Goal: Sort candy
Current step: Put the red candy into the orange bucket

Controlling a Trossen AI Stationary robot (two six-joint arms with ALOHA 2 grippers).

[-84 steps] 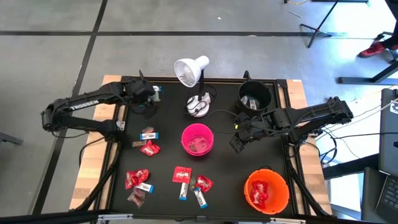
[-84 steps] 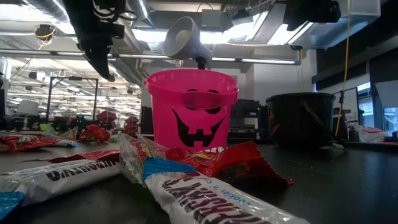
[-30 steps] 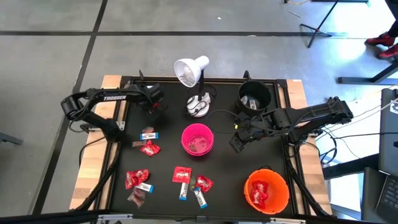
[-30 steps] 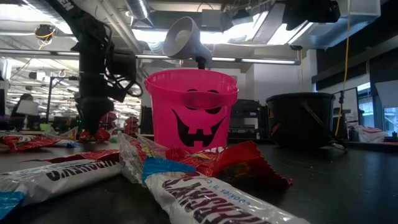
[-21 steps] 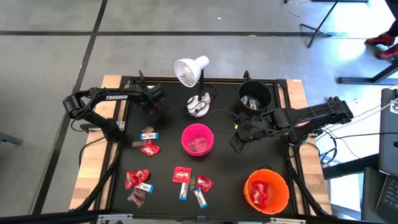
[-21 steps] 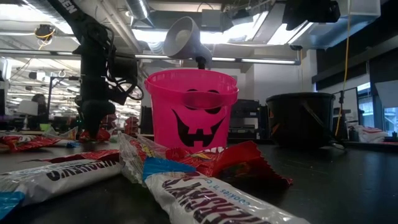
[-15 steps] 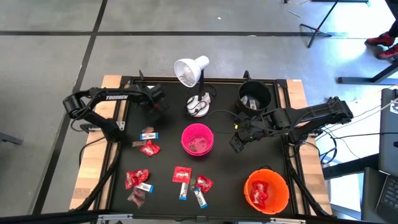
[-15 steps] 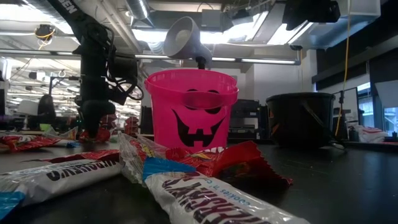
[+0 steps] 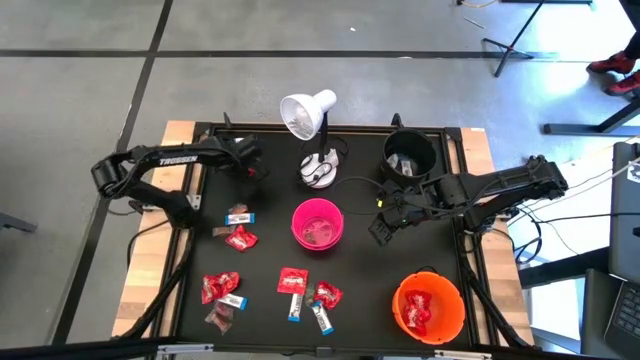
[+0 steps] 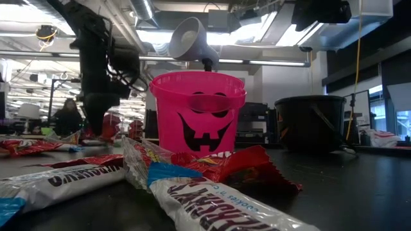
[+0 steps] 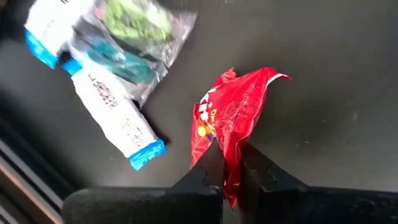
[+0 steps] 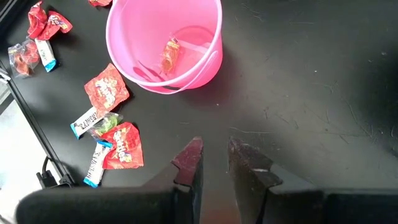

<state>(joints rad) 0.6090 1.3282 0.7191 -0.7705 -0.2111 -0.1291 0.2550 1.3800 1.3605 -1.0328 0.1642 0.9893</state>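
Grey floor surrounds a black desk (image 9: 450,240) that carries a white lamp (image 9: 310,115) at twelve o'clock, a pink bucket (image 9: 318,224) at the centre, a black bucket (image 9: 410,152) toward one o'clock and an orange bucket (image 9: 428,305) at five o'clock with red packets inside. Most of the candy (image 9: 290,282) lies loose from six to eight o'clock, with about four more pieces at nine o'clock, just beside the pink bucket's left. At eleven o'clock the left gripper (image 11: 227,163) has its jaws clamped on a red packet (image 11: 231,115), pinching one crinkled end; a white-and-blue bar (image 11: 115,115) and a clear wrapper with green sweets (image 11: 134,22) lie just beside it on the desk. The right gripper (image 12: 214,163) hovers at three o'clock of the pink bucket, jaws slightly apart and holding nothing; its wrist view shows one small sweet in that bucket. My judgement is that the hold is shallow, on thin foil near the packet's edge, so the packet could slip free or tear during a fast swing. Red packets seem to belong in the orange bucket, far across the desk, and the path passes the lamp and its cable, so a low carry could snag there. A release too early or off-centre could drop the packet on the rim or into the pink bucket, spoiling the sort.
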